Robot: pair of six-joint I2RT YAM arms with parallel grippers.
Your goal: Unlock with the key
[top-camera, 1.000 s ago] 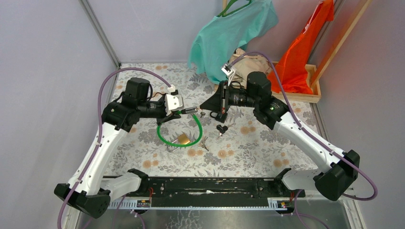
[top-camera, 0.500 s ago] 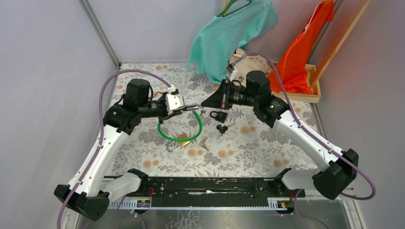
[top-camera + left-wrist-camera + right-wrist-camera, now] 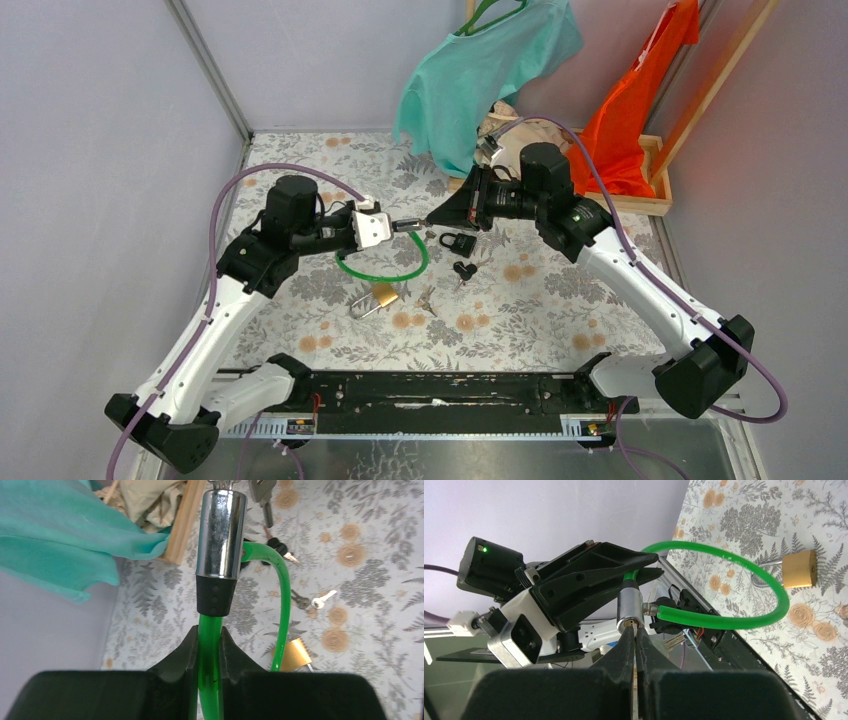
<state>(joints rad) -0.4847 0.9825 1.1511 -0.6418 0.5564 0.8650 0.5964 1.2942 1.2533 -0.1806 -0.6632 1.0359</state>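
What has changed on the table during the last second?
The left gripper, clamped on the green cable, turned it, so its loop swung away from the brass padlock. The right gripper shifted only slightly. Both grippers stayed shut; the loose keys stayed put.

Rt wrist cam: I can't see what the right gripper (image 3: 634,630) pinches; it's buried betw the fingers at the lock cylinder (image 3: 628,607) face. Lt wrist cam: cylinder top cut off at upper edge, green cable (image 3: 208,645) vanishes betw the left gripper (image 3: 209,632) fingers. Top cam: loose keys (image 3: 427,299) small but visible.
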